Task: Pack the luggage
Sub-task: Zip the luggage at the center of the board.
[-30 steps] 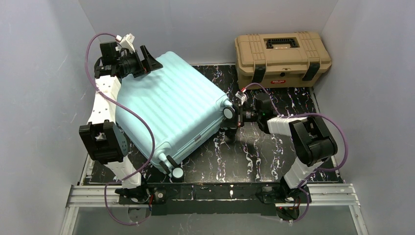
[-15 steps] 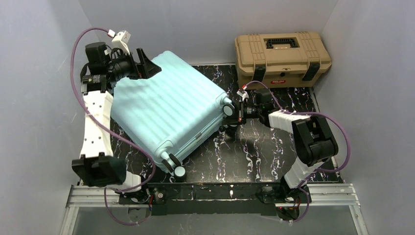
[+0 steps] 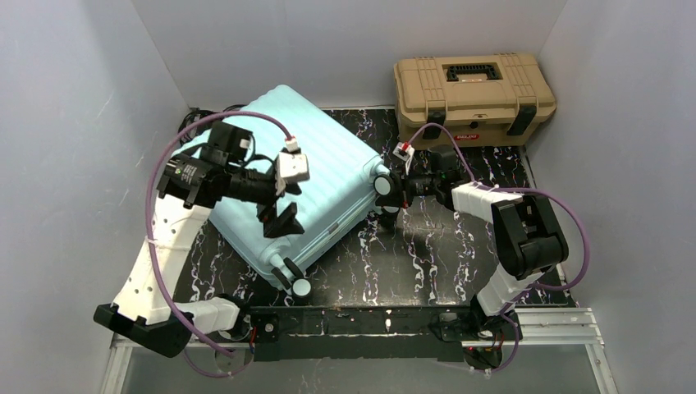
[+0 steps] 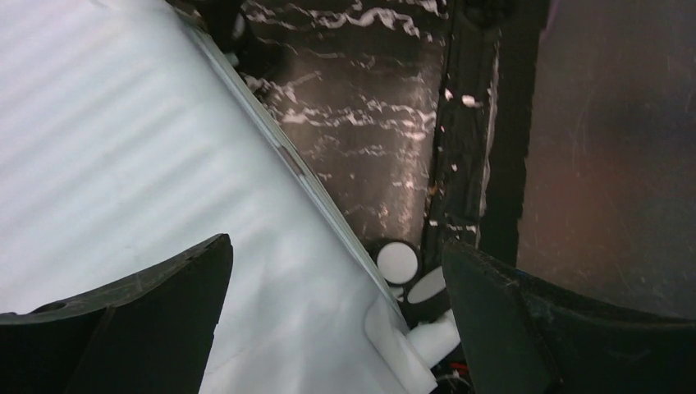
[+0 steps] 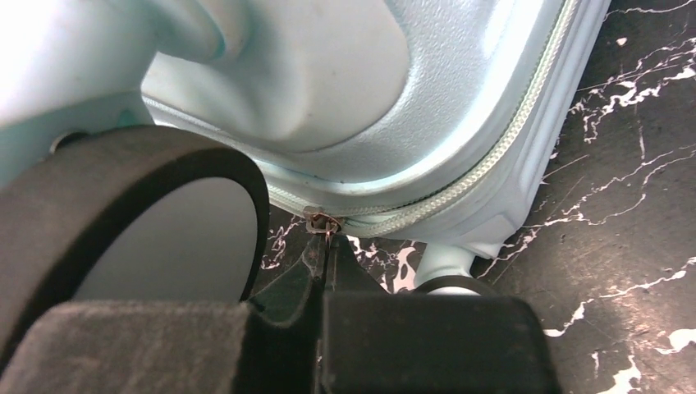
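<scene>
step in hand: unzipping the shell (judged from the grip).

1. position. the luggage (image 3: 287, 176) lies closed and flat, ribbed side up, set at a skew on the counter (image 3: 427, 254). it is directly under the left pincer (image 3: 281, 218) and right in front of the right pincer (image 5: 324, 246).
2. right pincer. clenched on the zipper pull (image 5: 320, 220), at the corner of the case. a black wheel (image 5: 131, 222) sits just left of its tips, and the zipper track (image 5: 460, 185) curves away to the upper right.
3. left pincer. released, jaws wide, holding nothing. it hangs over the shell near the case's near edge. whether it touches the shell cannot be told.

procedure:
- draw the pull along the line of the track. at the rounded corner, swing the wrist with the curve. a straight tug would likely jam the slider or strip the tab from the grip.
- keep the tips low and clear of the wheel beside them.
- bring the left pincer down flat on the shell to stop the case sliding on its wheels as the right arm pulls.
- pull slowly. the tab is small, and the grip looks shallow.

the tan toolbox (image 3: 473, 94) stands beyond the right pincer, well apart, and needs no handling.
</scene>
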You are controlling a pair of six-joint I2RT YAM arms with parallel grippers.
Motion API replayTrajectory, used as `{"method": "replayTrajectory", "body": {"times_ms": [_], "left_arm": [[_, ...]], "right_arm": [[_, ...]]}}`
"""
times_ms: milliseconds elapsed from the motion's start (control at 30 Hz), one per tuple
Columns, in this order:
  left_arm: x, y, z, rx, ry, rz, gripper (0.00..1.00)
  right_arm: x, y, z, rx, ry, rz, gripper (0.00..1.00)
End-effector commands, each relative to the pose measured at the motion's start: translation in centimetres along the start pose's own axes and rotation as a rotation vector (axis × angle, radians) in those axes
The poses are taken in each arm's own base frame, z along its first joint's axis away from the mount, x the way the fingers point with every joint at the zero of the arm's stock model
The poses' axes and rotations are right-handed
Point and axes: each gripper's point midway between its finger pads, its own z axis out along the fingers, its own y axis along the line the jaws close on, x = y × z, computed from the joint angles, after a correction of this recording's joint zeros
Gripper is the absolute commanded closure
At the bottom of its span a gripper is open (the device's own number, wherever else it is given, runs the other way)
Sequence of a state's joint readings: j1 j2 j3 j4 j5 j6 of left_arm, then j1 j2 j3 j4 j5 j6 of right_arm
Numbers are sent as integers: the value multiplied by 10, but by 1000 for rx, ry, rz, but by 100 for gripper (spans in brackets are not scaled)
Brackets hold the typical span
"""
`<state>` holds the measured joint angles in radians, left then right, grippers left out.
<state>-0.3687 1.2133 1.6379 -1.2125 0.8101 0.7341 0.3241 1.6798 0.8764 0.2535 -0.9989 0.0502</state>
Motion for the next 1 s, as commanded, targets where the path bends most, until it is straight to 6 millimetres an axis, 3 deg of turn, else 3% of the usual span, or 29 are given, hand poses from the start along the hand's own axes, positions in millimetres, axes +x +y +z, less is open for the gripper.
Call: {"method": "replayTrajectory", "body": {"times_ms": [0,100,133,167,200,233,267,367,533,733,967], "left_arm": [[56,-35,0,103,219,37,2],[69,-41,12,109,240,18,2],[73,-43,14,109,255,23,2],[75,-46,16,116,262,29,2],[74,-50,18,128,256,31,2],[72,-54,20,142,242,27,2],[69,-58,22,162,226,19,2],[66,-62,27,195,229,-8,4],[86,-60,33,204,331,15,7],[73,-79,25,264,247,66,7],[126,-84,26,310,459,73,9]], "right_arm": [[-18,-19,-13,84,-33,-128,99],[-17,-19,-15,88,-34,-131,99],[-17,-19,-16,90,-36,-133,78],[-17,-19,-16,90,-36,-138,99],[-16,-20,-17,92,-38,-139,99],[-20,-112,-54,657,-37,-123,99],[-21,-123,-63,736,-38,-120,99],[-19,-127,-65,750,-37,-117,99],[-24,-128,-71,755,-53,-129,99],[-26,-128,-76,755,-68,-120,99],[-25,-132,-80,761,-73,-106,99]]}}
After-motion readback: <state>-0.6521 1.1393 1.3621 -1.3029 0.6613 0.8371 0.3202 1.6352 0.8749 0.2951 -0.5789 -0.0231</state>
